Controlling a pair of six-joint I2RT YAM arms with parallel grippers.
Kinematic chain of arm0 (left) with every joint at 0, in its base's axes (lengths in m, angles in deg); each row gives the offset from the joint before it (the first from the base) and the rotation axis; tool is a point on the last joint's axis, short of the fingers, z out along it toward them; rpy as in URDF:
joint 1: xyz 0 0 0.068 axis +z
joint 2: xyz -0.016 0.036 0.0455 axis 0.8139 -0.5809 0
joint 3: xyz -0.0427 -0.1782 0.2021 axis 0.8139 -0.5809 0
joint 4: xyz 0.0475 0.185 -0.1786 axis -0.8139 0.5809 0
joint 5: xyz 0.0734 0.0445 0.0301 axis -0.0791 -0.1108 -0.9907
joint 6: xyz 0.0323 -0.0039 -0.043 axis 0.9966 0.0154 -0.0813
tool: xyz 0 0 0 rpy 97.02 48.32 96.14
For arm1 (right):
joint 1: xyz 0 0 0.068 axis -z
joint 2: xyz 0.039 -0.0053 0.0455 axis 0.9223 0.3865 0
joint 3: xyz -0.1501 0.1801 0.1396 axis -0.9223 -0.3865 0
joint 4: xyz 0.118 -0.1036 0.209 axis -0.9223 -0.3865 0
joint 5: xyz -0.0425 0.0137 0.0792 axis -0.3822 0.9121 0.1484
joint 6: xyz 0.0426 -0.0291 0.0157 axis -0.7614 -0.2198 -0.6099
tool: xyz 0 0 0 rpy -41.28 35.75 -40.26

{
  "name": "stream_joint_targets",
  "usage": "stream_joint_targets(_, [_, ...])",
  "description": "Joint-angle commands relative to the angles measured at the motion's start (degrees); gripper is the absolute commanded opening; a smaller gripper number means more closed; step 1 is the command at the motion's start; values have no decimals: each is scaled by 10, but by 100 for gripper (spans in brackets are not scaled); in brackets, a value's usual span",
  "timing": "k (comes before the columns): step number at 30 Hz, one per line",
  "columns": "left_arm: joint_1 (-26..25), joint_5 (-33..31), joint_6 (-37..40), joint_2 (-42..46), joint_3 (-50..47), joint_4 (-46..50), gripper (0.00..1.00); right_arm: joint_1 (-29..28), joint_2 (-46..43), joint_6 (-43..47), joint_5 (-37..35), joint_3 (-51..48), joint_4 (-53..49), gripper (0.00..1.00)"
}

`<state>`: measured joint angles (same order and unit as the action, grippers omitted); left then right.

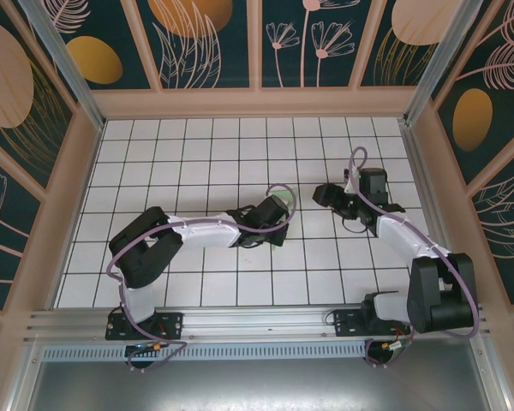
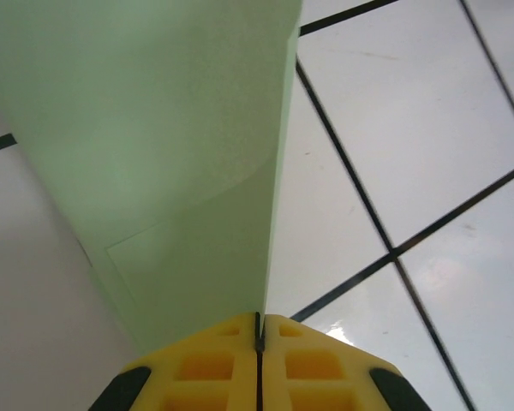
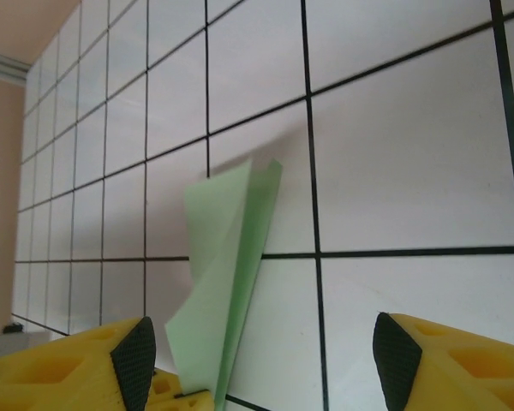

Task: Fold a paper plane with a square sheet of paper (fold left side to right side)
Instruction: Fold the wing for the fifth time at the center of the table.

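Note:
The pale-green sheet of paper (image 3: 227, 257) is folded into a narrow, creased, dart-like form and stands on edge above the white grid tiles. My left gripper (image 2: 259, 318) is shut on its lower end, with the paper (image 2: 154, 154) rising away from the yellow fingers. From above, the left gripper (image 1: 274, 214) sits mid-table. My right gripper (image 3: 265, 360) is open, its two black pads wide apart; the paper stands near the left pad without touching either. From above, the right gripper (image 1: 325, 195) is just right of the left one.
The white tiled table (image 1: 197, 154) has black grid lines and is walled by patterned panels on three sides. An aluminium rail (image 1: 257, 321) runs along the near edge by the arm bases.

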<state>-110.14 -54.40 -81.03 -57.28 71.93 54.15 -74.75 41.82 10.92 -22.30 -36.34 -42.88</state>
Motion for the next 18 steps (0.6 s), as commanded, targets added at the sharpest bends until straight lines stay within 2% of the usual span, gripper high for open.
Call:
stream_joint_targets(1, [5,38,-25,-7,-3,-47,9,1,-18,10,7,-24,10,71])
stream_joint_targets(11, [29,109,-70,-6,-54,-154,7,-33,-15,-25,18,-80,92,70])
stream_joint_targets(18, [29,128,-82,-31,-49,-168,7,-52,3,-37,11,-81,105,69])
